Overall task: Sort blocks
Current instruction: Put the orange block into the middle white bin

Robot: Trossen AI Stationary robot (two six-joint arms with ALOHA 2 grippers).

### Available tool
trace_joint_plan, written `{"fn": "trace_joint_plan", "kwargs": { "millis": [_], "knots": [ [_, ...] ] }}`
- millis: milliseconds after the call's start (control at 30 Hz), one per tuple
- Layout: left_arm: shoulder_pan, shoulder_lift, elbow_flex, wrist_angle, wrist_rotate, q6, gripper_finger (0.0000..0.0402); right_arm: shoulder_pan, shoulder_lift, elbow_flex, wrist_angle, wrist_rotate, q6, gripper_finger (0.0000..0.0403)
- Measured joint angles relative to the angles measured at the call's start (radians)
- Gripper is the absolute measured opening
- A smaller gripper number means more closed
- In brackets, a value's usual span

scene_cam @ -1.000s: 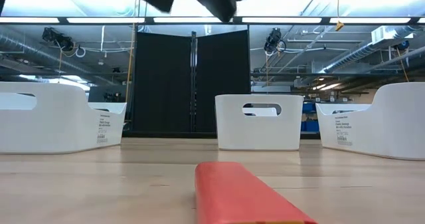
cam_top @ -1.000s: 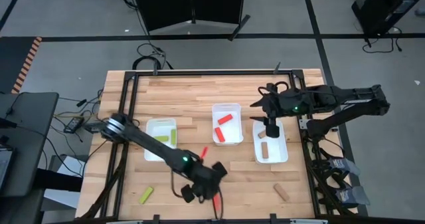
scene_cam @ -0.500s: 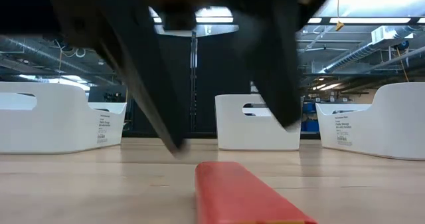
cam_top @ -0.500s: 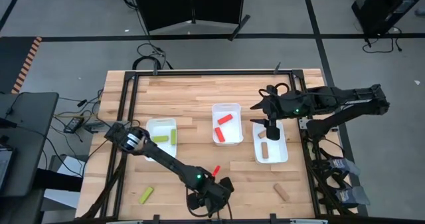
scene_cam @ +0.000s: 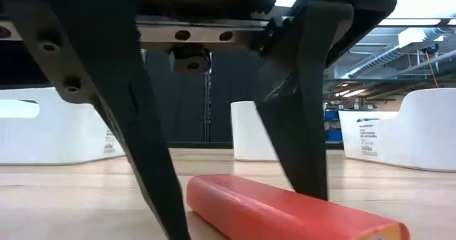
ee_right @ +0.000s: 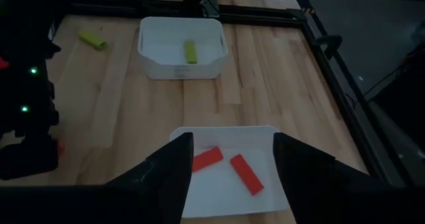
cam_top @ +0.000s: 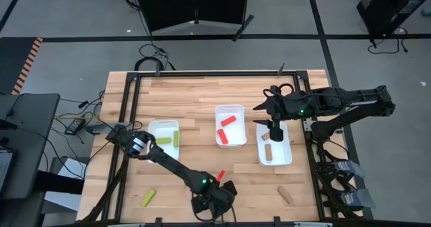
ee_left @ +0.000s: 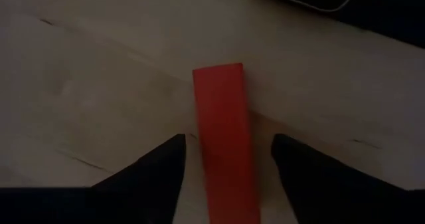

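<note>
My left gripper point(cam_top: 214, 201) is down at the table's near edge, open. Its two fingers stand on either side of a red block point(ee_left: 222, 137) that lies flat on the wood point(scene_cam: 285, 208); in the high view the gripper hides that block. My right gripper point(cam_top: 274, 131) hangs open over the far end of the right white tray point(cam_top: 286, 156), which holds two brown blocks point(cam_top: 268, 151). The middle tray point(cam_top: 219, 111) holds two red blocks point(cam_top: 229, 120), and the left tray point(cam_top: 153, 126) holds yellow-green blocks point(cam_top: 176, 138). My left gripper comes down from above with its fingers along the long sides of the red block point(ee_left: 226, 177). One finger point(scene_cam: 306, 126) ends behind the block and the other point(scene_cam: 153, 183) in front. Whether either finger touches the block cannot be told.
A yellow-green block point(cam_top: 148, 198) lies loose near the table's near left corner. A brown block point(cam_top: 285, 194) lies near the near right corner. A black frame rail point(cam_top: 202, 75) runs around the tabletop. Bare wood spreads across the table beyond the trays.
My left gripper has moved toward the table's near edge and down, until its fingers stand around the red block. The block, which lay end-on to the low camera, has turned and now lies slantwise across that view.
</note>
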State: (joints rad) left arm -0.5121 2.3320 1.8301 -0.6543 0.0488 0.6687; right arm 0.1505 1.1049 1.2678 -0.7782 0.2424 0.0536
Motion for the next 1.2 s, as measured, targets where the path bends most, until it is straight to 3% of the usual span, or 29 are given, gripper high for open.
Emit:
{"fn": "trace_joint_plan", "kwargs": {
  "millis": [333,633,833,1000,1100,1200],
  "knots": [
    [0.041,0.027,-0.001,-0.023,0.098,-0.093,0.0103,0.000,0.000,0.000,0.000,0.003,0.000,0.0217],
    [0.102,-0.022,0.045,-0.090,0.089,-0.181,0.0103,0.000,0.000,0.000,0.000,0.003,-0.011,0.0217],
    [0.161,-0.161,0.068,-0.088,0.008,-0.191,0.0103,0.000,0.001,0.000,-0.001,0.004,-0.027,0.0217],
    [0.263,-0.251,0.065,-0.123,-0.133,-0.243,0.0103,0.000,0.001,0.000,-0.001,0.048,-0.046,0.0217],
    [0.336,-0.279,0.069,-0.134,-0.217,-0.287,0.0103,0.000,0.001,0.000,0.000,0.061,-0.057,0.0217],
    [0.406,-0.270,0.064,-0.154,-0.230,-0.331,0.0103,0.003,0.001,0.000,0.001,0.064,-0.056,0.0217]
  ]
}}
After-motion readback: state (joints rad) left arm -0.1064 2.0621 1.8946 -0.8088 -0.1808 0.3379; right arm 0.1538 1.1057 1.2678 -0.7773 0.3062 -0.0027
